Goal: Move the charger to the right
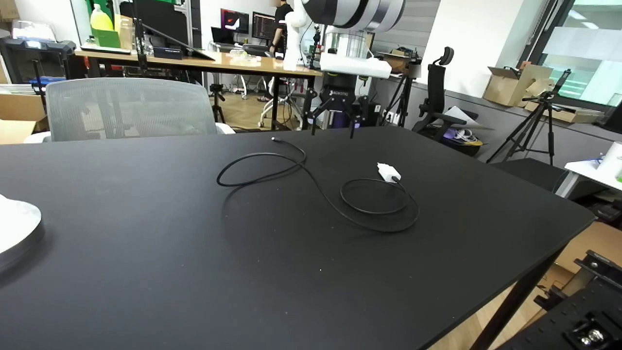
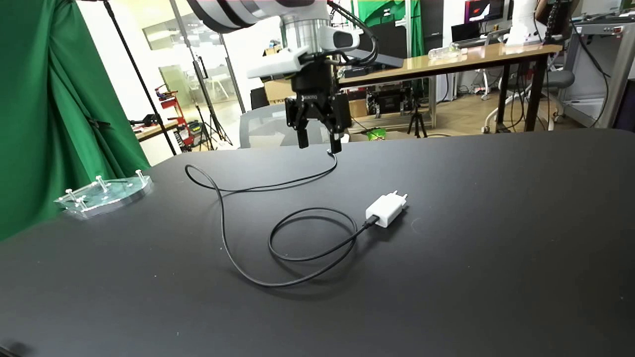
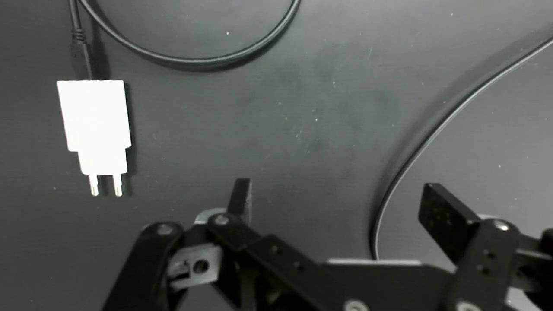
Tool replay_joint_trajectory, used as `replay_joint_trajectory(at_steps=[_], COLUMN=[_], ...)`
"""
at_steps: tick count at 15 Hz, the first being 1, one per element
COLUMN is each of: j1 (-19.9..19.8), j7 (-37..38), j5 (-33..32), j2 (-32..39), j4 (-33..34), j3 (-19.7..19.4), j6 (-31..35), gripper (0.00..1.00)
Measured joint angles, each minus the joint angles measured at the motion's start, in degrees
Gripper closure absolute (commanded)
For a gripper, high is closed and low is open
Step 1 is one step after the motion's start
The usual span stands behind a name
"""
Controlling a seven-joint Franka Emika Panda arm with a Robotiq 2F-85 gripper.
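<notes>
The charger has a white plug block (image 1: pixel 388 173), also in an exterior view (image 2: pixel 386 208) and at left in the wrist view (image 3: pixel 97 121). Its two prongs point toward the bottom of the wrist view. A black cable (image 1: pixel 388 231) runs from the block in loose loops on the dark table; it also shows in an exterior view (image 2: pixel 270 286). My gripper (image 1: pixel 333 133) is open and empty above the table, near the cable's free end in an exterior view (image 2: pixel 319 148). In the wrist view the gripper (image 3: pixel 337 185) has a stretch of cable below, between its fingers; the block is left of both fingers.
The dark table (image 1: pixel 194 262) bears a white, rounded flat object (image 1: pixel 17 223) at an exterior view's left edge. A clear plate with upright bolts (image 2: pixel 106 194) lies at the table's left in an exterior view. A grey mesh chair (image 1: pixel 131 109) stands behind the table.
</notes>
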Motion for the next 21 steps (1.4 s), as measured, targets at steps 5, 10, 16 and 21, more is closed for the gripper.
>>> replay_joint_trajectory(at_steps=[5, 10, 16, 21], j1=[1.92, 5.07, 8.22, 9.37], j7=[3.92, 9.03, 13.11, 14.27], j5=[0.01, -0.1, -0.4, -0.35], j2=[3.79, 7.0, 10.19, 12.11], j4=[4.71, 7.11, 7.13, 7.09], j3=[-0.24, -1.78, -3.42, -3.89], j6=[0.43, 2.93, 7.94, 12.15], gripper=[0.0, 0.0, 0.0, 0.4])
